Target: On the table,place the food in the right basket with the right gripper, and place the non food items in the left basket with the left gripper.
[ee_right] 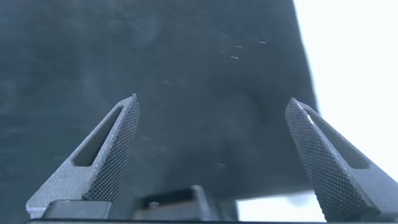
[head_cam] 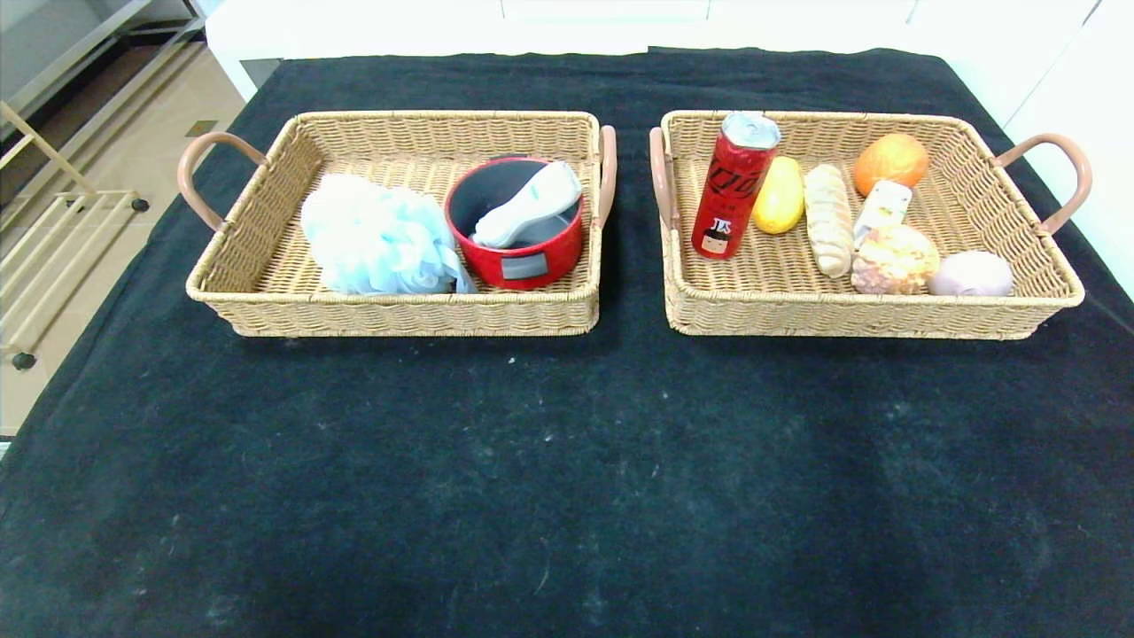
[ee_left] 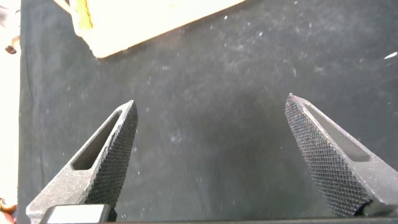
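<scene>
— On the black cloth table (head_cam: pixel 567 461), seen from the head camera, we find two woven wicker baskets side by side, each with brown loop handles. What sits in the left basket (head_cam: pixel 266 266)?

— We count a pale blue mesh bath pouf (head_cam: pixel 376 237) and a red round pot (head_cam: pixel 518 223) with a white handled gadget (head_cam: pixel 530 206) lying across its mouth; what that gadget is, we cannot say. The right basket (head_cam: pixel 1019 221) holds a red drink can (head_cam: pixel 735 186) standing upright, a yellow mango-like fruit (head_cam: pixel 779 207) touching it, a long bread roll (head_cam: pixel 828 230), an orange (head_cam: pixel 890 162), a small white packet (head_cam: pixel 881 210), a crumbly bun (head_cam: pixel 895 259) and a smooth pale lump (head_cam: pixel 971 274), possibly a bun, though it is hard to make out. Neither arm shows from up here.

— And from the left wrist?

— We see the left gripper (ee_left: pixel 211 118) spread wide, its two knurled grey fingers (ee_left: pixel 115 149) over bare cloth with nothing between them. A pale edge, cut off by the frame, lies beyond; we cannot identify it. No basket or item is near the fingers.

— The right wrist?

— Likewise: the right gripper (ee_right: pixel 211 118) stands wide apart and empty over dark cloth, near the table's bright edge, with its textured fingers (ee_right: pixel 115 149) touching nothing.
</scene>
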Available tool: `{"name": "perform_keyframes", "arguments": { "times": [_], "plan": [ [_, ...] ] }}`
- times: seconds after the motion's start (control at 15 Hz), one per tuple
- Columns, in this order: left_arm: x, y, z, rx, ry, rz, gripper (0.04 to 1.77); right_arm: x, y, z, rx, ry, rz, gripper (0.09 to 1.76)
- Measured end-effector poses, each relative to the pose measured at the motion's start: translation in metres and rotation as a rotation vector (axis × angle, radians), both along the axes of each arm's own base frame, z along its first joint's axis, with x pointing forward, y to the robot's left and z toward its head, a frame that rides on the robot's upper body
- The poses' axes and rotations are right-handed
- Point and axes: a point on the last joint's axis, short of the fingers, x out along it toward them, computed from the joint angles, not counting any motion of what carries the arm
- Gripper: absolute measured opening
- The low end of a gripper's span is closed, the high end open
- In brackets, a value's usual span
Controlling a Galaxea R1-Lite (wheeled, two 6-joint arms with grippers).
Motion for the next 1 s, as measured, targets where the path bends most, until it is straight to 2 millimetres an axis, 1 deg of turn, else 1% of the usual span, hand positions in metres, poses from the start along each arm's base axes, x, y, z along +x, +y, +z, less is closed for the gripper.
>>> {"name": "perform_keyframes", "arguments": {
  "times": [0.07, 0.2, 0.4, 0.53, 0.6, 0.8, 1.0],
  "plan": [
    [0.000, 0.000, -0.006, -0.003, 0.001, 0.006, 1.72, 0.002, 0.000, -0.001, 0.045, -0.064, 0.001, 1.71],
    [0.002, 0.000, -0.015, -0.022, 0.012, 0.011, 1.72, 0.009, 0.000, -0.001, 0.073, -0.173, 0.005, 1.71],
    [0.009, 0.000, -0.019, -0.054, -0.041, 0.011, 1.72, 0.028, 0.002, -0.007, 0.074, -0.303, 0.066, 1.71],
    [0.022, 0.001, -0.027, -0.061, -0.098, 0.043, 1.72, 0.041, 0.002, -0.018, 0.072, -0.337, 0.096, 1.71],
    [0.029, 0.001, -0.035, -0.064, -0.110, 0.063, 1.72, 0.047, 0.003, -0.024, 0.071, -0.347, 0.107, 1.71],
    [0.046, 0.002, -0.063, -0.067, -0.058, 0.099, 1.72, 0.064, 0.003, -0.047, 0.026, -0.353, 0.120, 1.71],
    [0.053, 0.003, -0.081, -0.064, 0.007, 0.161, 1.72, 0.072, 0.003, -0.069, -0.018, -0.289, 0.124, 1.71]
  ]
}}
